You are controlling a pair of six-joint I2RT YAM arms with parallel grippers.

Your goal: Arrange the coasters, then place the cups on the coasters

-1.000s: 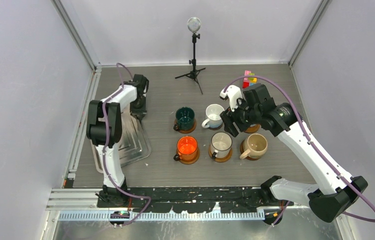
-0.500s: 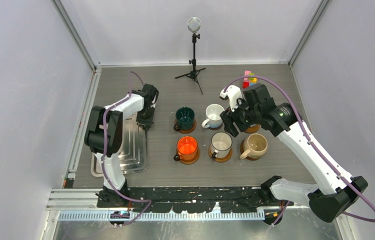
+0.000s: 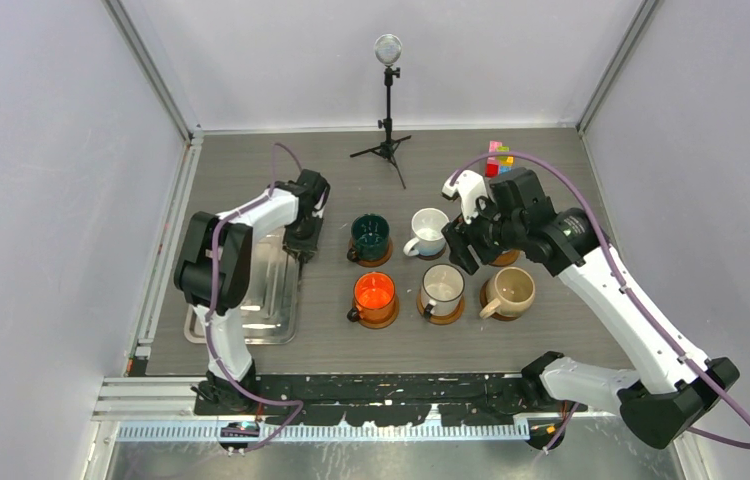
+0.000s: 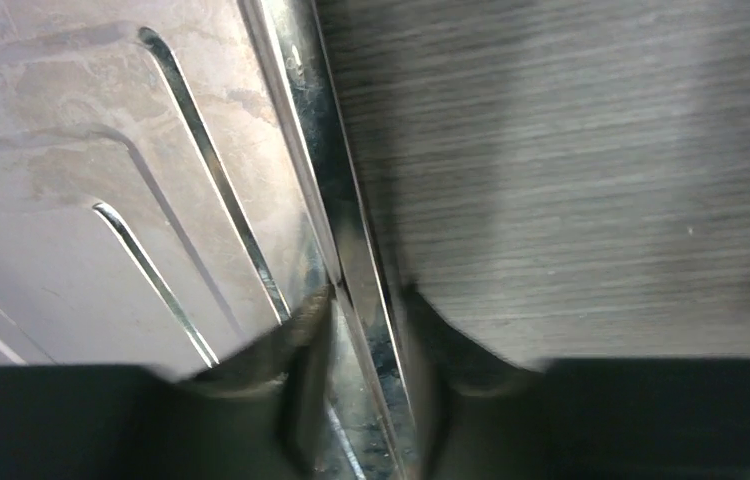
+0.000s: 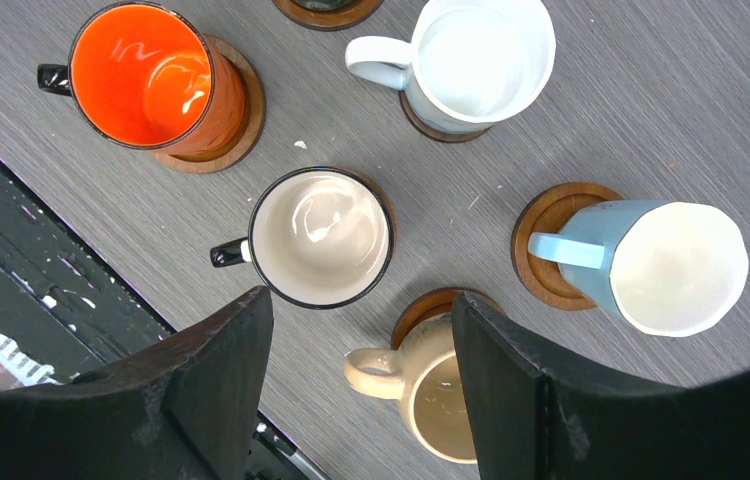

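The six cups stand in two rows of three at the middle of the bench [image 3: 551, 180], each on its own coaster. The far row holds the dark green cup [image 3: 370, 236], the white cup [image 3: 430, 228] and the light blue cup [image 5: 666, 268]. The near row holds the orange cup [image 3: 374, 293], the dark-rimmed white cup [image 3: 442, 285] and the beige cup [image 3: 512, 288]. The orange cup's coaster [image 5: 241, 130] and the blue cup's coaster [image 5: 546, 225] show as brown rims beside them.

The right pincer [image 3: 461, 245] hangs above the right end of the rows, released, its jaws wide with nothing between them; from overhead the arm hides the blue cup.

The left pincer [image 4: 361, 300] is opening at the right rim of the silver tray [image 3: 251, 300], one finger inside it and one outside. The tray lies flat along the left edge of the bench, apart from the cups.

A microphone stand [image 3: 387, 100] is at the far edge, coloured blocks [image 3: 498, 155] near the far right corner.
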